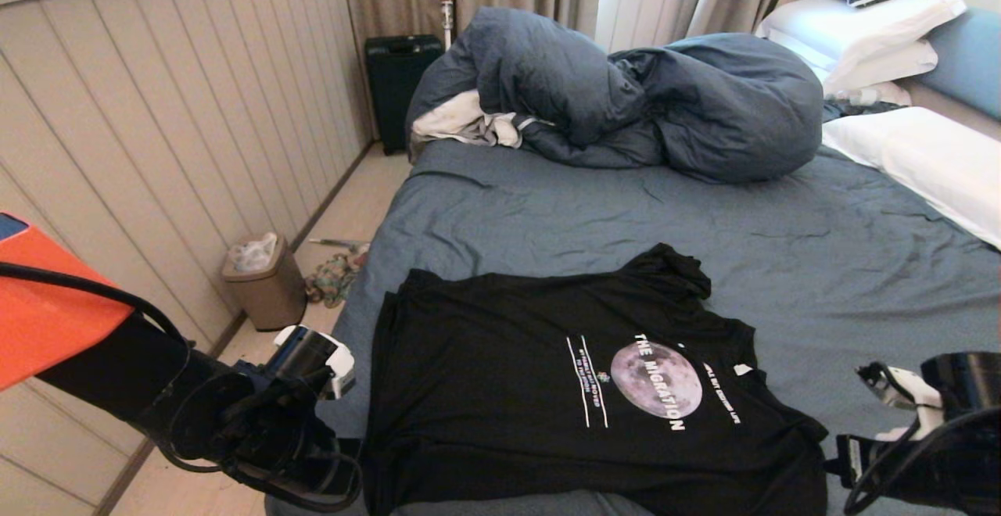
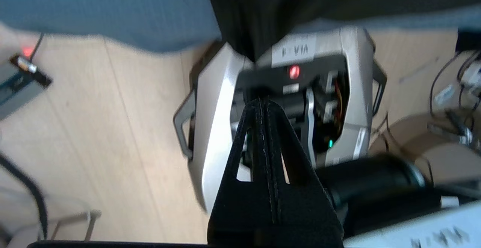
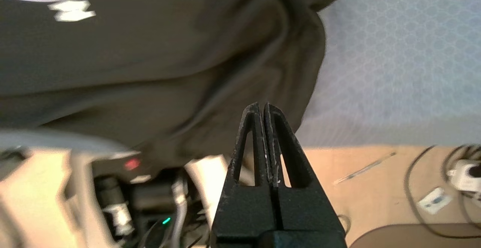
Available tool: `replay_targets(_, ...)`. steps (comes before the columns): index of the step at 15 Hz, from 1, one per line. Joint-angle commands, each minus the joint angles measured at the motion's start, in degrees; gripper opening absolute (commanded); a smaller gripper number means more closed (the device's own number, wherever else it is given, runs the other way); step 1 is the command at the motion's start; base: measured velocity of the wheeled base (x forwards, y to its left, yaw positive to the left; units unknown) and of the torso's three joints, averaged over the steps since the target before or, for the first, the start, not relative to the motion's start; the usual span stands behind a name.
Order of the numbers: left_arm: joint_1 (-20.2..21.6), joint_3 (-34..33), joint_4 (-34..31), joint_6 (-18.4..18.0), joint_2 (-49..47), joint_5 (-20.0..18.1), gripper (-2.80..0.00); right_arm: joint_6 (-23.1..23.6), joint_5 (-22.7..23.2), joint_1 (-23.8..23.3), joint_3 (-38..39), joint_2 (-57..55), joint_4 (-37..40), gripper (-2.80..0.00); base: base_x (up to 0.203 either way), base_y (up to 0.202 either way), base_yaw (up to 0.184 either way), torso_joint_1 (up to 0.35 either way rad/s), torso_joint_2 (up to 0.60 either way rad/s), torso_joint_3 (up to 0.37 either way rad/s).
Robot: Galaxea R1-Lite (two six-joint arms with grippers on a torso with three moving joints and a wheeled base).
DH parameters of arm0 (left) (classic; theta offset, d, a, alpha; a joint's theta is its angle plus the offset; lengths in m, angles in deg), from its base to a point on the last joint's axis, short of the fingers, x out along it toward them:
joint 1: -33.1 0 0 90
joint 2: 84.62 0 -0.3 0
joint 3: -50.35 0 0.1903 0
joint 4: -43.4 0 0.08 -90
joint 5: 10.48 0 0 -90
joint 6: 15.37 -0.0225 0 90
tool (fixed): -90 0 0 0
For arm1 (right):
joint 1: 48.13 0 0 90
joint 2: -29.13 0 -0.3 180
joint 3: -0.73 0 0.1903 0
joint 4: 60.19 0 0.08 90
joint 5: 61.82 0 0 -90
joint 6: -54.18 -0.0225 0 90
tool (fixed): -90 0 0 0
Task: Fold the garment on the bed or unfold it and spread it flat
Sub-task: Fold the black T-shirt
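T-shirt first: the black shirt with the moon print lies face up near the front edge of the bed, mostly spread out on the slate-blue sheet. Its body is fairly flat, with the hem side toward the robot's left and the neck side with the small white tag toward the right. It is not tidy yet, though. The far sleeve is bunched into a little heap at the top, the near right corner looks rumpled, and part of the near edge seems to hang over the side of the bed.

Left tool has its two fingers pressed together and empty; in the head view that arm sits low at the bed's left front corner, beside the shirt's hem but not holding it. Right tool is likewise closed on nothing, hanging over the shirt's drooping edge where the cloth meets the sheet and the floor below.

Judging by this, the spreading is largely done, but the sleeves and corners need pulling straight if flat is the goal. If folding is the goal, no fold is visible yet, so nearly all of it remains. A bulky duvet and pillows lie well apart, farther up the bed.
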State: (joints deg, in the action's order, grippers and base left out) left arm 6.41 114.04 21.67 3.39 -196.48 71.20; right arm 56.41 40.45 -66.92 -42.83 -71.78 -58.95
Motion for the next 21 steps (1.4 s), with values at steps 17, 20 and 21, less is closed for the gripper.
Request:
replay_targets(17, 0.9, -0.9, 3.3, 0.4, 0.4, -0.7, -2.8, 1.8, -2.4, 0.2, 20.0, -13.9, -36.0, -2.8, 0.0, 0.0, 0.0, 0.0, 0.0, 0.0)
replay_targets(20, 0.8, -1.2, 3.3, 0.3, 0.9, -0.7, -2.8, 6.4, -1.9, -2.5, 20.0, -20.2, -37.6, -2.8, 0.0, 0.0, 0.0, 0.0, 0.0, 0.0)
replay_targets(21, 0.9, -1.2, 3.2, 0.4, 1.3, -0.7, -2.8, 6.6, -1.8, -2.7, 20.1, -19.9, -37.8, -2.8, 0.0, 0.0, 0.0, 0.0, 0.0, 0.0)
